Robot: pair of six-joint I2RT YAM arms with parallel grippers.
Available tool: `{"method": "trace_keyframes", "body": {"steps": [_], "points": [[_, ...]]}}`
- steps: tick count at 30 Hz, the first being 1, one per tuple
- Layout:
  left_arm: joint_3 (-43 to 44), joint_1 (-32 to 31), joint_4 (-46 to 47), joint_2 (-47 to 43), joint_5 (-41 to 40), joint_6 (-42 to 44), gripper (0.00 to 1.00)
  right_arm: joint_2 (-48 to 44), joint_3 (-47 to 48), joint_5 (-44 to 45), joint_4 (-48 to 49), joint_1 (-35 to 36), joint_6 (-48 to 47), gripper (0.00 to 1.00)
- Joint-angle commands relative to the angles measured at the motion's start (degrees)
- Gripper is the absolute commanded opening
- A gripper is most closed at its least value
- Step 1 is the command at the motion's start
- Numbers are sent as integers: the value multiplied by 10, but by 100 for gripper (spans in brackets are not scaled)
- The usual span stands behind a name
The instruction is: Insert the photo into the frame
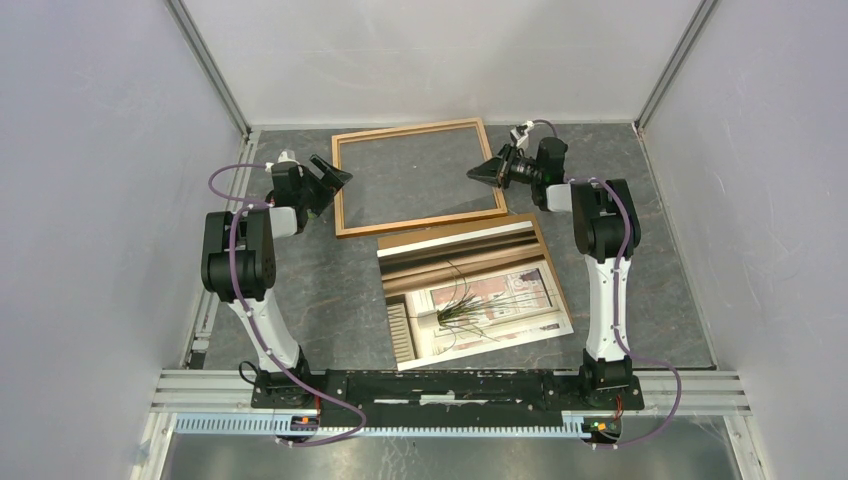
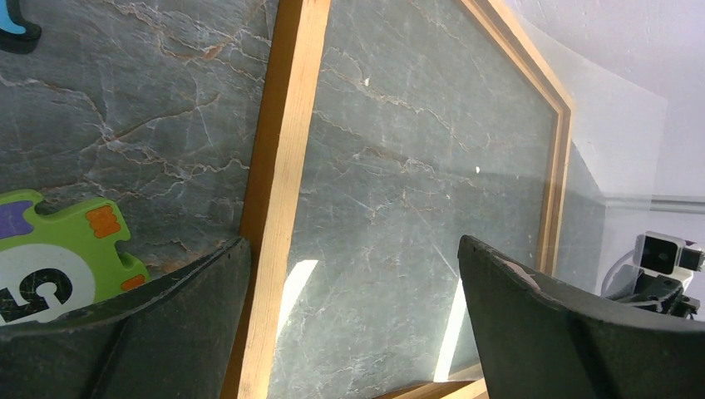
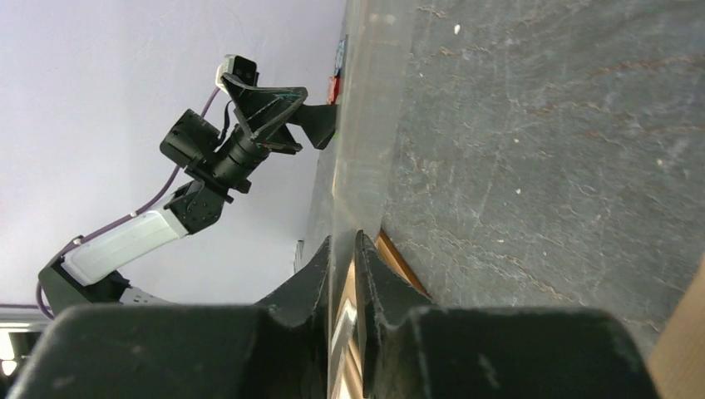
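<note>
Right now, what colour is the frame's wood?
Light golden-brown with visible grain on the frame; the left wrist view shows it best.

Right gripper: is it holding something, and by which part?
The right gripper has a clear sheet between its fingertips above the frame, with its fingers close together. It holds the sheet by an edge.

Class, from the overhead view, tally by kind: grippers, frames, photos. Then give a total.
Grippers: 2 (left gripper, right gripper)
Frame: 1
Photo: 1
Total: 4
</note>
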Motion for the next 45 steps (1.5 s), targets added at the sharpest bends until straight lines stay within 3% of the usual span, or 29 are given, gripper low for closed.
{"method": "trace_keyframes", "body": {"steps": [1, 3, 7, 15, 21, 26, 32, 45], "points": [[18, -10, 22, 5, 14, -14, 100, -39, 12, 2, -44, 6, -53, 10], [17, -11, 23, 2, 12, -13, 100, -53, 7, 3, -28, 6, -39, 0], [-20, -11, 66, -39, -3, -21, 100, -101, -9, 4, -3, 8, -18, 0], [-70, -12, 9, -209, -101, 31, 100, -192, -16, 13, 15, 46, 2, 0], [-84, -10, -31, -280, -154, 64, 100, -199, 5, 18, 63, 84, 53, 0], [-80, -10, -43, -285, -156, 71, 100, -170, 21, 25, 148, 97, 133, 0], [-81, -10, -35, -274, -150, 68, 100, -136, 33, 38, 152, 92, 145, 0], [-75, -10, -29, -238, -147, 68, 100, -103, 11, 76, 13, 61, 25, 0]]}}
